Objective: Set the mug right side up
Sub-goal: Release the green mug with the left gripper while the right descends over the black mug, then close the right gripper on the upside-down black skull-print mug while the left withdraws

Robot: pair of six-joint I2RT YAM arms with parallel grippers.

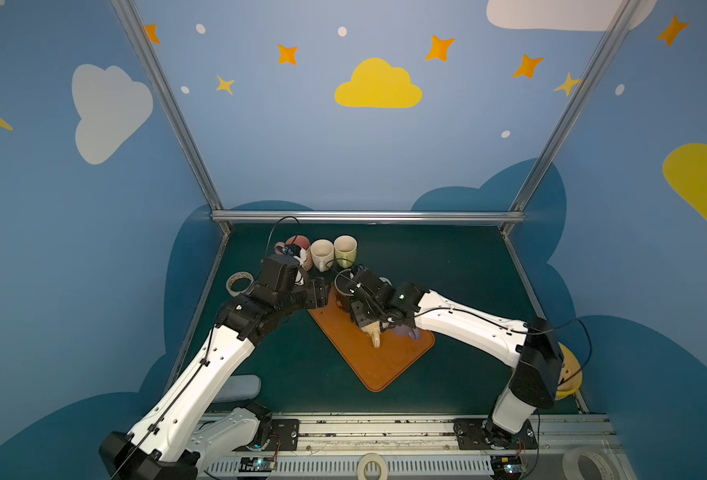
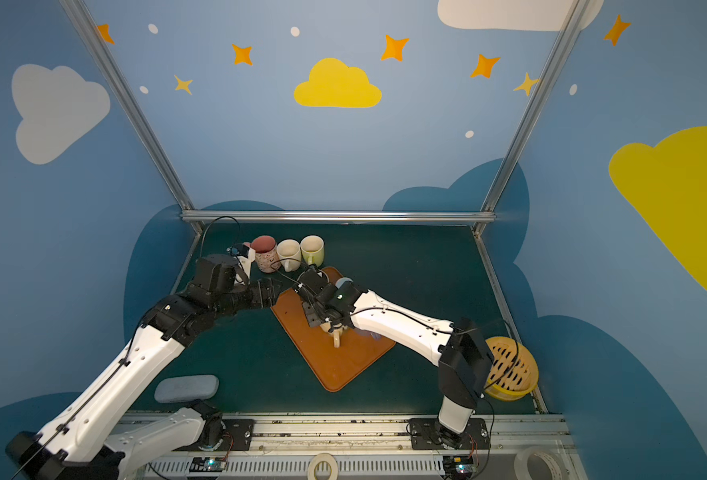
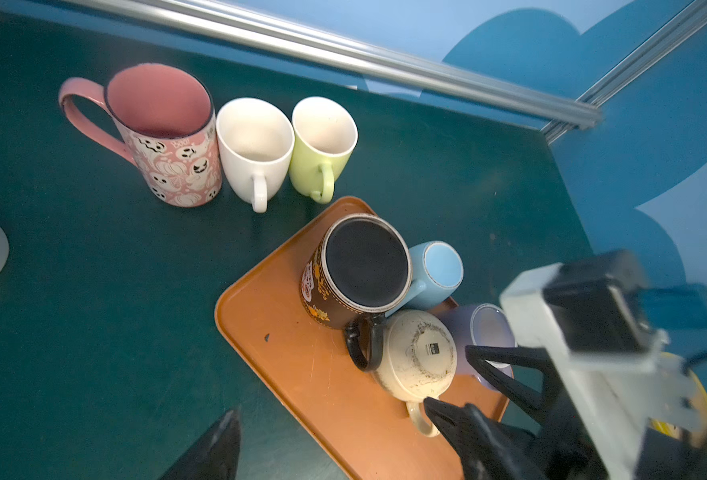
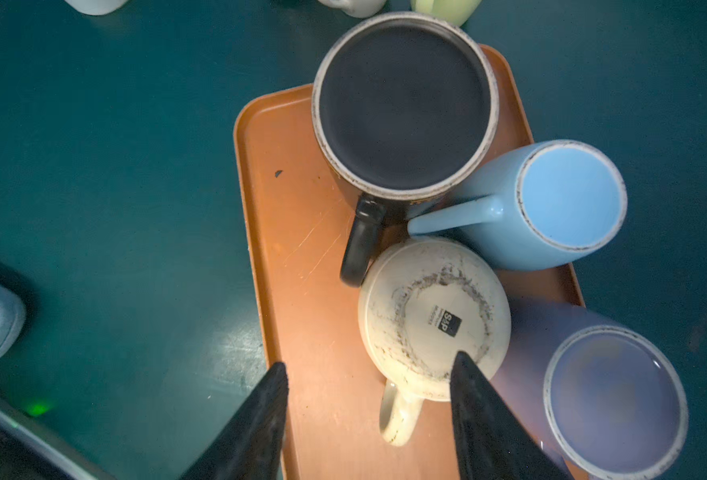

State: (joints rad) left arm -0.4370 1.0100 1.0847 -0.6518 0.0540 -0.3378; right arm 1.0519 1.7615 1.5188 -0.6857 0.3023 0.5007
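Several mugs stand upside down on the orange tray (image 4: pixel 302 249): a dark brown mug (image 4: pixel 403 104), a light blue mug (image 4: pixel 568 199), a cream mug (image 4: pixel 435 316) and a lavender mug (image 4: pixel 613 399). My right gripper (image 4: pixel 368 361) hangs open and empty above the tray, one fingertip over the edge of the cream mug's base, with that mug's handle between the jaws. In both top views it is above the cream mug (image 1: pixel 374 334) (image 2: pixel 335 332). My left gripper (image 3: pixel 335 424) is open and empty, above the tray's left edge (image 1: pixel 322 293).
Upright at the back stand a pink ghost mug (image 3: pixel 173 166), a white mug (image 3: pixel 252 166) and a green mug (image 3: pixel 318 162). A tape roll (image 1: pixel 239 282) lies at the left, a grey case (image 1: pixel 239 386) at the front left, a yellow basket (image 2: pixel 509 370) at the right.
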